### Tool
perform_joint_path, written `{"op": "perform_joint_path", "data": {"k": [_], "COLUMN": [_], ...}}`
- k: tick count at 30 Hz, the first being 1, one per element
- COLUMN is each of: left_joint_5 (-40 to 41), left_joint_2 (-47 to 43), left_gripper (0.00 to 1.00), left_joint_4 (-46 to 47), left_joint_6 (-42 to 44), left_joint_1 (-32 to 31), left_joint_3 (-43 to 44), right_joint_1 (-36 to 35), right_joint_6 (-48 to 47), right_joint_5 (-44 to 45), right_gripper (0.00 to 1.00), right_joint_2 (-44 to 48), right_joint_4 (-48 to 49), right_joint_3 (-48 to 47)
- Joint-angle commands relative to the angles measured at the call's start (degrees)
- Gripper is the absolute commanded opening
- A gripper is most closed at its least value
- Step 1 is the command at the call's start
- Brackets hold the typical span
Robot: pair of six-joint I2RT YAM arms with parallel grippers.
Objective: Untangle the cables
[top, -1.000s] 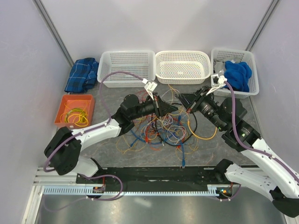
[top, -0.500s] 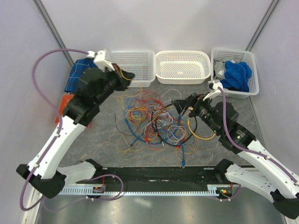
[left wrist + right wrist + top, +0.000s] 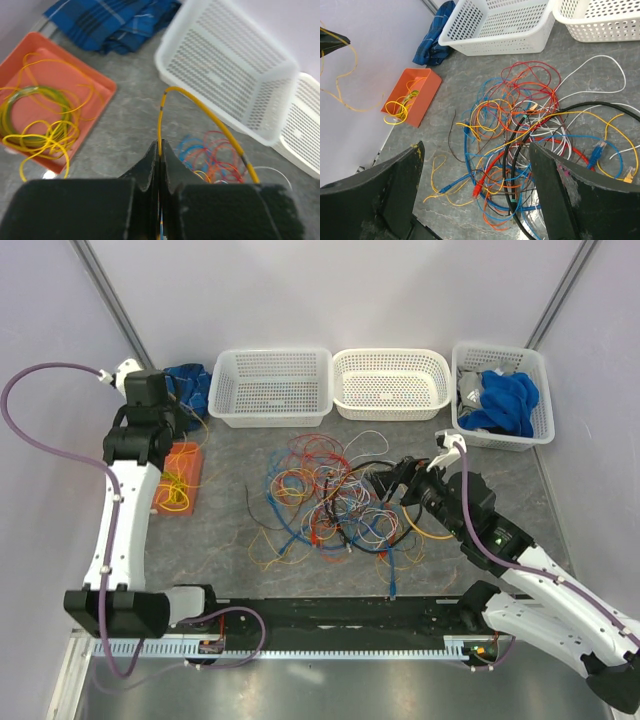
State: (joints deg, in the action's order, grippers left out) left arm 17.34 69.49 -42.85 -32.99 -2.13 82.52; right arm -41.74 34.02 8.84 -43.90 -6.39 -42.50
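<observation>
Right, the left gripper (image 3: 160,150) is pinched tight on 1 yellow wire (image 3: 200,107), held high just beside the far end of the tray (image 3: 80,62). The wire arcs off away from the tray, back toward the pile (image 3: 340,500), and I can't tell whether its tail is free of the knot yet.

Inside the tray sits a coil (image 3: 35,115) of yellow and greenish wires, so some sorting looks done. That's a small share, though. Well apart from the tray, the pile is a thick jumble of red, orange, blue, white and yellow strands, with the black loop (image 3: 507,165) running through its side farthest from the tray.

The right gripper (image 3: 476,146) hangs over that far side with its jaws spread wide, holding nothing.

My read: early days. 1 wire is on its way to the tray, and nearly everything else is left to pull apart, black loop included.
</observation>
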Motion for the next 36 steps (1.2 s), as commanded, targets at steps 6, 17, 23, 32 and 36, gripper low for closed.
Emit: {"op": "perform_joint_path", "data": {"k": [6, 17, 23, 32, 36], "left_joint_5": [-10.75, -13.31, -12.25, -12.24, -15.48], "left_joint_2": [16.27, 27.36, 29.99, 31.49, 29.83], "left_gripper": [0.02, 0.02, 0.15, 0.37, 0.37], "left_joint_4": [-8.30, -10.67, -10.85, -11.55, -11.64], "left_joint_6": [-11.03, -11.48, -10.87, -10.69, -10.95], "left_joint_1": [18.81, 24.98, 26.65, 27.36, 27.36], "left_joint_3": [8.78, 9.59, 11.52, 13.54, 12.58], "right_joint_1": [-0.01, -0.01, -0.01, -0.01, -0.01], "right_joint_6": [1.31, 0.87, 1.31, 1.40, 1.40], "right_joint_5": [-2.86, -3.56, -5.15, -4.45, -5.24], "right_gripper": [0.93, 0.93, 0.93, 0.93, 0.93], "right_joint_2": [1.88, 1.98, -0.31, 0.31, -0.83], "right_joint_4": [4.11, 5.60, 5.95, 5.95, 7.43], "right_joint_3": [3.91, 7.17, 6.82, 8.05, 7.87]}}
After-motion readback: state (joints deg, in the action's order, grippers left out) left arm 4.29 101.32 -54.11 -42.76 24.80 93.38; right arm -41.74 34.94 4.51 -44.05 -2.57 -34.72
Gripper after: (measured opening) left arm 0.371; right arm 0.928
